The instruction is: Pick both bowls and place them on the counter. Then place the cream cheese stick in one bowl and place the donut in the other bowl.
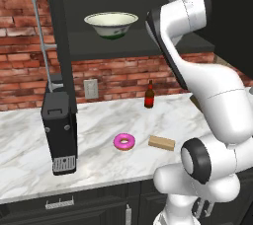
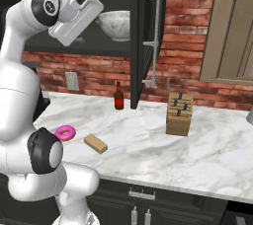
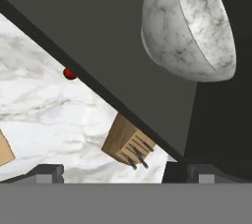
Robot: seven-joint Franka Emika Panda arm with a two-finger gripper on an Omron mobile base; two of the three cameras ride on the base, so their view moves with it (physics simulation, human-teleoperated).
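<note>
Long white marble bench (image 1: 99,120) with grey veins, polished, over dark cabinets; red brick wall behind.

Both bowls sit on the dark shelf of the open upper cabinet, above the bench. Cream bowl with flared rim and green marks outside (image 1: 111,24): glossy, on the left part of the shelf. Grey-white marbled stone-look bowl (image 3: 189,24): rounded, smooth, on the right part of the shelf, seen rolled in the hand view; its lip also shows behind the wrist in the right base view (image 2: 116,24).

Small ring donut with bright pink icing (image 1: 124,142) lies flat on the bench, about midway between the wall and the front edge. Tan-brown rectangular cream cheese stick (image 1: 161,143) lies just right of it, apart, not touching.

Dark brown glass bottle with red label (image 1: 149,95) stands upright far back by the wall. Angled wooden knife block (image 2: 179,113) with dark handles stands further right. Black boxy coffee machine (image 1: 60,130) at the left.

Gripper: raised to shelf height, facing the marbled bowl, nothing between the tips. Released: tips visible, wide apart.
</note>
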